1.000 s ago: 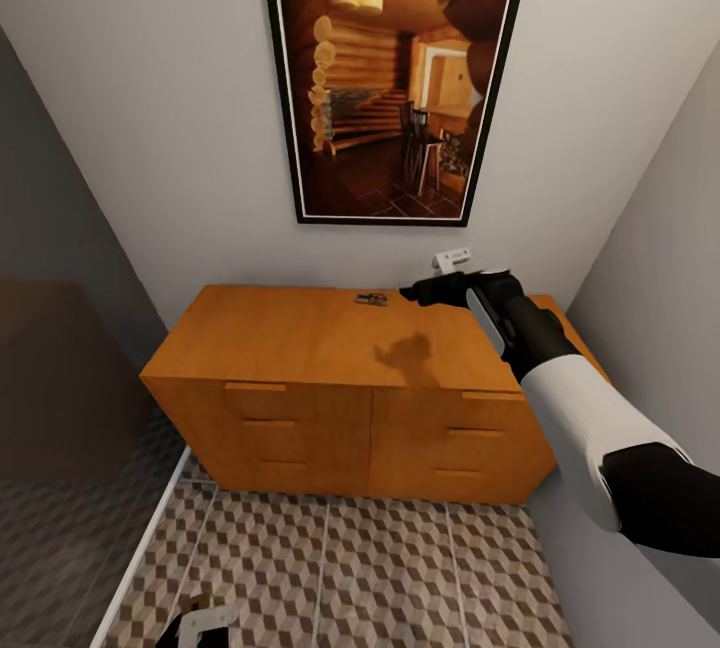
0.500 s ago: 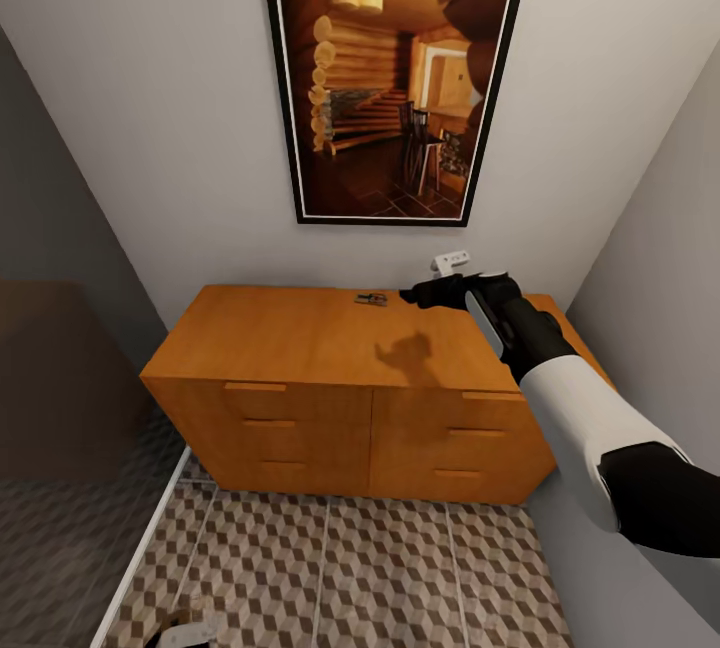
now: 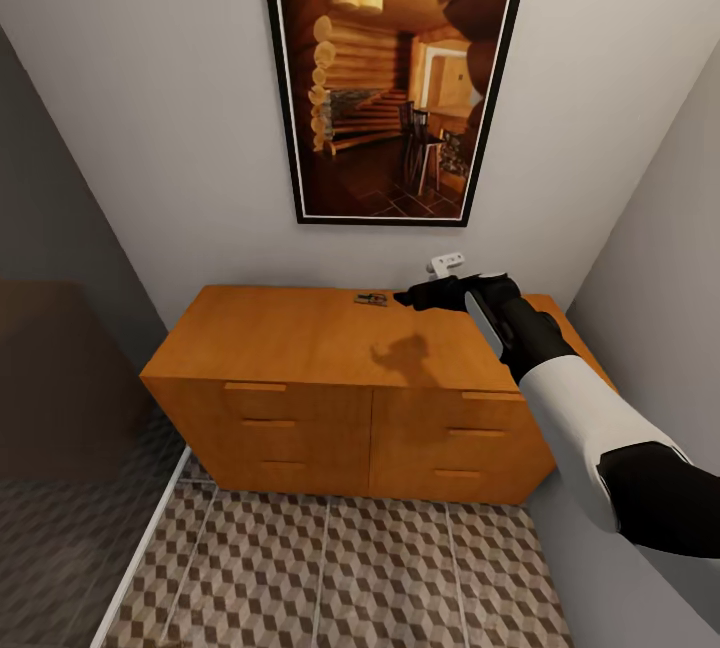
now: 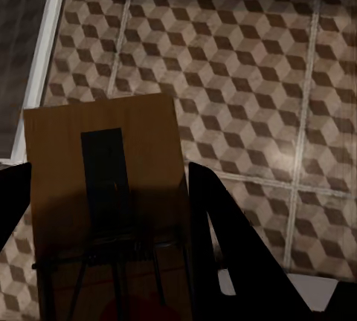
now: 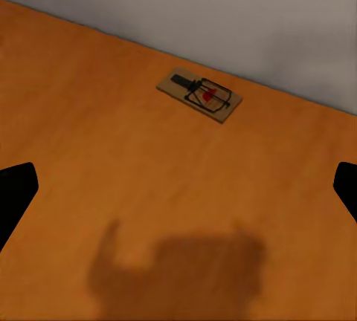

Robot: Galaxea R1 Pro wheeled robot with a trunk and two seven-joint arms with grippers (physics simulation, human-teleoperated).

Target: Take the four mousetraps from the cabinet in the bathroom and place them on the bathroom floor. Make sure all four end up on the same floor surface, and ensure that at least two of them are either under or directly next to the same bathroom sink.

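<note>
One mousetrap (image 3: 370,299) lies flat near the back edge of the orange-brown cabinet (image 3: 300,338); the right wrist view shows the same mousetrap (image 5: 199,95) with its red spot and dark wire. My right gripper (image 3: 405,298) hovers just right of it, above the cabinet top (image 5: 111,187), open, its fingertips (image 5: 15,191) spread wide with nothing between them. In the left wrist view my left gripper (image 4: 111,224) is shut on another mousetrap (image 4: 104,165), held above the cube-patterned bathroom floor (image 4: 253,76).
A large framed picture (image 3: 395,78) hangs on the wall above the cabinet. A dark glass partition (image 3: 60,408) with a white curb (image 3: 140,548) borders the floor on the left. A grey wall (image 3: 660,308) stands close on the right.
My left gripper, seen at the bottom edge of the head view before, has dropped out of that view. My right gripper has edged slightly left toward the mousetrap on the cabinet.
</note>
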